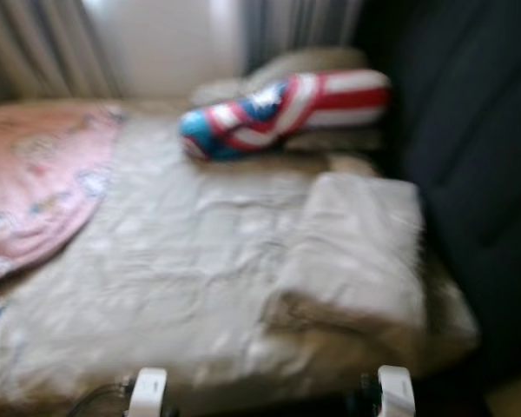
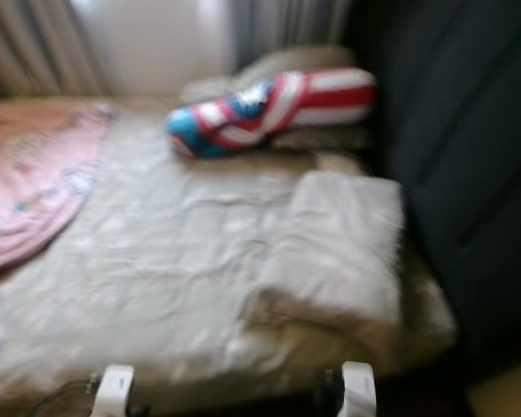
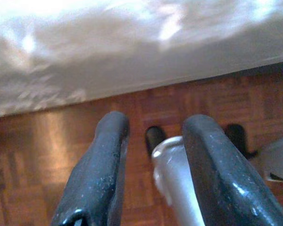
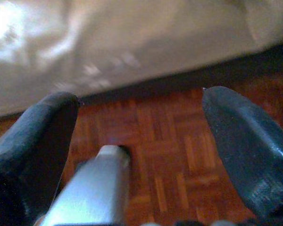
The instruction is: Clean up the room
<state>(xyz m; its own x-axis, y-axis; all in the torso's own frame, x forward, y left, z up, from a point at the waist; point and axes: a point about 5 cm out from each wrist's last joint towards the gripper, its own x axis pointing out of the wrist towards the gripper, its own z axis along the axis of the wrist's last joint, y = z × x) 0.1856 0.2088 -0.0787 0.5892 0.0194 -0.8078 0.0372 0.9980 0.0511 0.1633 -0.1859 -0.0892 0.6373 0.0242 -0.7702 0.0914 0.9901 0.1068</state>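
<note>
A bed (image 1: 200,261) with a wrinkled grey-beige cover stands before me, blurred. A grey pillow (image 1: 360,248) lies on its right side. At the far end rests a red, white and blue bolster pillow (image 1: 278,109) with beige pillows (image 1: 308,65) behind it. A pink patterned blanket (image 1: 35,182) covers the bed's left part. Both arms hang low by the near edge of the bed. My left gripper (image 3: 155,123) is open above the parquet floor (image 3: 33,146), with nothing held. My right gripper (image 4: 139,99) is open wide over the same floor, nothing between its fingers.
A dark wall or headboard panel (image 1: 469,139) runs along the bed's right side. Curtains (image 1: 43,43) and a bright window (image 1: 165,43) are behind the bed. The bed cover's edge (image 4: 132,56) hangs just ahead of both grippers. My silver legs (image 3: 174,179) stand below them.
</note>
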